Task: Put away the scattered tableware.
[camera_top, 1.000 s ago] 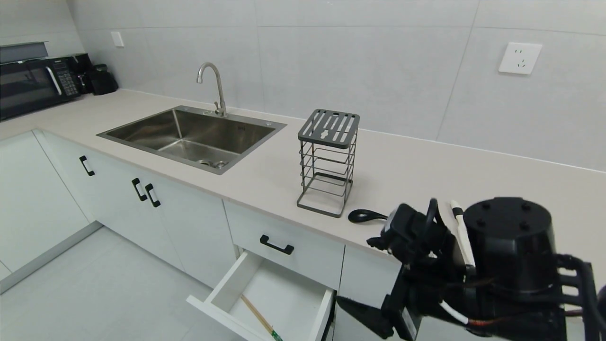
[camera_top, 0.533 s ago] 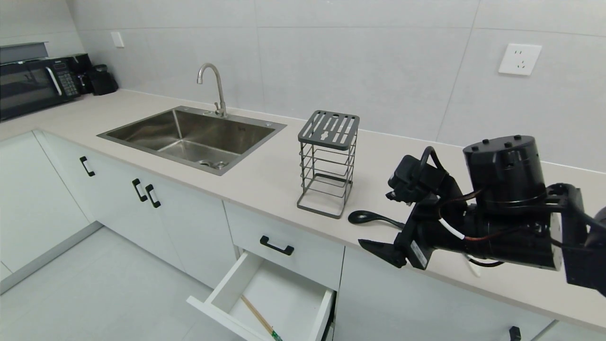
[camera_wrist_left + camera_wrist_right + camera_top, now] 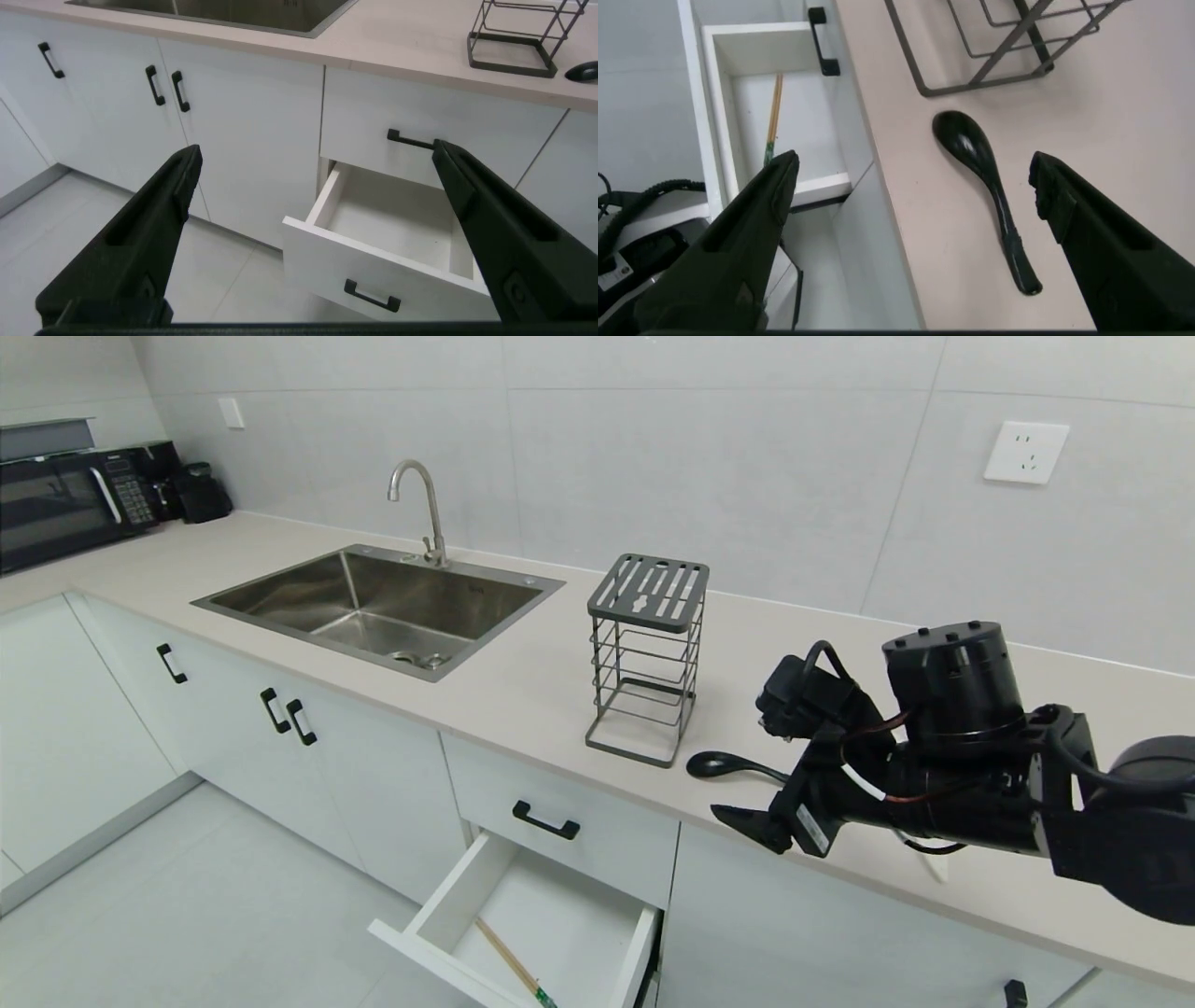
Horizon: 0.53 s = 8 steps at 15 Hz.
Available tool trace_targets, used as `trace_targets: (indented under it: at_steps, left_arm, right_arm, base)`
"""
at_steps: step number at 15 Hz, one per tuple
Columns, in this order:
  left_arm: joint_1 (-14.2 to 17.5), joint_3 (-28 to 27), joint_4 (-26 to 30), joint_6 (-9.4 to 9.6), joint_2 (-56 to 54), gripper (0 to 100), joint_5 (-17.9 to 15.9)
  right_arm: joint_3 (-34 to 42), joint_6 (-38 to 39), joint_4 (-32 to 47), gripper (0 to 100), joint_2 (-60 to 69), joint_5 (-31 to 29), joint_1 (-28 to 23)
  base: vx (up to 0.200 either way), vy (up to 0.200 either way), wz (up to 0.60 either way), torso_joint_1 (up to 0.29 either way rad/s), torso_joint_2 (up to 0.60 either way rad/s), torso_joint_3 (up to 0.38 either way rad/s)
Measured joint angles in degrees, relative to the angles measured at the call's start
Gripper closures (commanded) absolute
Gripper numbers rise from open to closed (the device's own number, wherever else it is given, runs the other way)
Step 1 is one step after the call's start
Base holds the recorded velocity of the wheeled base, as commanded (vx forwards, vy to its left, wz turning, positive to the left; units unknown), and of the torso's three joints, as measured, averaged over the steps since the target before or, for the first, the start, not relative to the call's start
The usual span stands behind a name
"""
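Spoon [image 3: 995,201] lies along counter [image 3: 1120,159] edge, bowl toward rack [image 3: 646,653]; both jaws wide open, empty.

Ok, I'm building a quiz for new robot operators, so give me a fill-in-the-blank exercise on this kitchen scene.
1. The black spoon lies on the ____ beside the wire rack.
2. The chopsticks lie inside the open ____.
3. The right claw, hovering over the spoon, is ____ and holds nothing.
Missing words: counter; drawer; open.
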<state>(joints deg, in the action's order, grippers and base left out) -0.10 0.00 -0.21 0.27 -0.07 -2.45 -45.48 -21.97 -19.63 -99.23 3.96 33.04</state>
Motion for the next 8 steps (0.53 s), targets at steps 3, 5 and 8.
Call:
trace_targets:
  at_steps: [3,5,8]
  left_arm:
    - [0.0,0.0,0.0,0.0,0.0,0,0.0]
    - [0.0,0.0,-0.1,-0.02,0.0,0,0.0]
    - [0.0,0.0,0.0,-0.02,0.0,0,0.0]
  right_arm:
    - [1.4,-0.7,-0.2,0,-0.4,-0.1,-1.5]
    - [2.2,-0.8,-0.3,0,-0.5,-0.1,-2.4]
    - [3.0,-0.9,-1.3,0,-1.3,0.4,-3.3]
  base:
    - [0.0,0.0,0.0,0.24,-0.47,-0.224]
    - [0.0,0.0,0.0,0.139,-0.27,-0.12]
    - [0.0,0.0,0.0,0.031,-0.06,-0.028]
